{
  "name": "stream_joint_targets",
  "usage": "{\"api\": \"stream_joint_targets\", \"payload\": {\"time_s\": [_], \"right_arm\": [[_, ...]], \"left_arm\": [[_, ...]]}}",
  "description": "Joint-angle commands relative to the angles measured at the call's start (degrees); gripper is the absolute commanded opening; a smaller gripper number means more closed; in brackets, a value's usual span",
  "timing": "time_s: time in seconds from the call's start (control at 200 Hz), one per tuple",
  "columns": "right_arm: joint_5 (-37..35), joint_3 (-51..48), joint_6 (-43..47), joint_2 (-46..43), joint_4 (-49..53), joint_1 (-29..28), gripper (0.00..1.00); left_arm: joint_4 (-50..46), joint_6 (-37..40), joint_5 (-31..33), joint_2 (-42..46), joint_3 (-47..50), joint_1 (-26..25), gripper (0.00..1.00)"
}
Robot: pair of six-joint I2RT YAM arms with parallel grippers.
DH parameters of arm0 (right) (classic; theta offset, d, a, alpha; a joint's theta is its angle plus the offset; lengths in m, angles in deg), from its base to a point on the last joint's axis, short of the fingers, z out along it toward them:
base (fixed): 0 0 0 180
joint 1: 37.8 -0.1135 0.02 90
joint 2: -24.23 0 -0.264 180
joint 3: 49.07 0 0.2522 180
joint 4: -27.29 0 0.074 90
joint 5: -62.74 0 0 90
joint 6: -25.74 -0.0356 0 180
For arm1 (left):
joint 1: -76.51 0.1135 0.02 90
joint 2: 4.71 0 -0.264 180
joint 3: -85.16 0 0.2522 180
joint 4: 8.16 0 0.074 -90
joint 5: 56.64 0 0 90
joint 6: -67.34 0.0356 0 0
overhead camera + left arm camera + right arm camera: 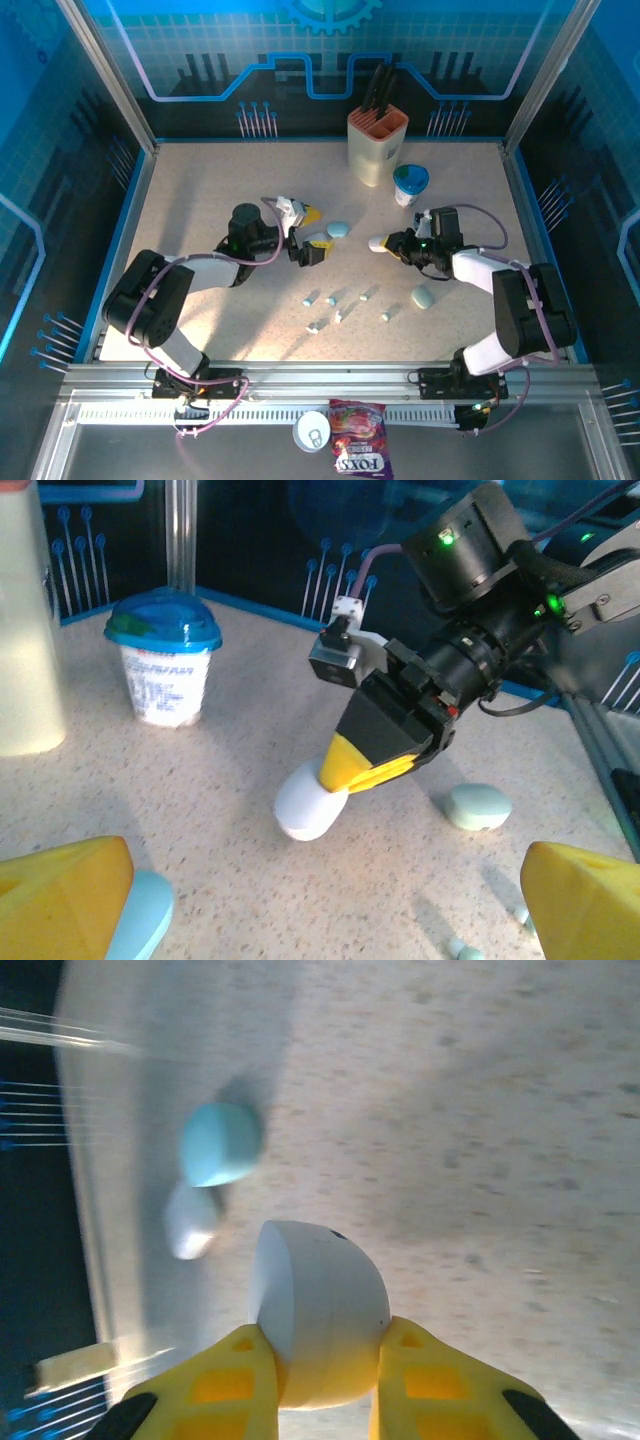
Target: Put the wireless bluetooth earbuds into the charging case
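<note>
earbuds (331,299): tiny white and pale blue buds lie scattered on the worktop (220,180), near the middle of its near edge, well apart from both grippers.
left gripper (316,234): the fingers are spread wide with nothing gripped; a pale blue case (140,915) lies just beside one finger.
right gripper (322,1335): the yellow fingers are closed on one end of a white case (320,1290), which is tilted down toward the worktop.
case lid: I cannot tell if it is open.
handling: the buds look very light, stiff and smooth, so they probably roll or slip away easily.
where to hold: probably across the stem, with the fingers low to the worktop and closing gently.
risk: the rounded case may slide out from the fingers.
</note>
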State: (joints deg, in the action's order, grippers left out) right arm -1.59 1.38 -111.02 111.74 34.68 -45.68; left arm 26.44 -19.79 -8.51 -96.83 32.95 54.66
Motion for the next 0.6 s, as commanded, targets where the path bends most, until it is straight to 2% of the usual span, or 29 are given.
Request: {"api": "stream_joint_targets", "payload": {"time_s": [0.0, 0.165, 0.295, 0.365, 0.435, 0.595], "right_arm": [[-6.4, 0.8, 6.0, 2.0, 5.3, 1.0, 0.21], [-8.6, 0.3, 6.0, 1.4, 5.7, 1.0, 0.29], [-11.2, 1.2, 7.8, -0.8, 8.7, 1.1, 0.51], [-12.6, 1.4, 8.6, -3.3, 10.2, 1.1, 0.63], [-14.8, 1.5, 9.8, -6.4, 12.0, 0.9, 0.7], [-18.3, 2.4, 15.4, -11.6, 15.1, -1.7, 0.75]], "left_arm": [[-15.5, 8.3, 4.1, 3.2, -3.0, 0.4, 0.99], [-32.5, 16.4, 12.1, 7.2, -6.4, 0.2, 0.99], [-41.8, 20.0, 18.7, 7.0, -9.7, 0.0, 0.99], [-44.5, 21.1, 20.9, 6.6, -11.3, -0.4, 0.99], [-46.5, 22.6, 22.0, 5.7, -12.8, -1.0, 0.99], [-49.5, 29.9, 23.6, 1.9, -16.0, -3.1, 0.99]]}}
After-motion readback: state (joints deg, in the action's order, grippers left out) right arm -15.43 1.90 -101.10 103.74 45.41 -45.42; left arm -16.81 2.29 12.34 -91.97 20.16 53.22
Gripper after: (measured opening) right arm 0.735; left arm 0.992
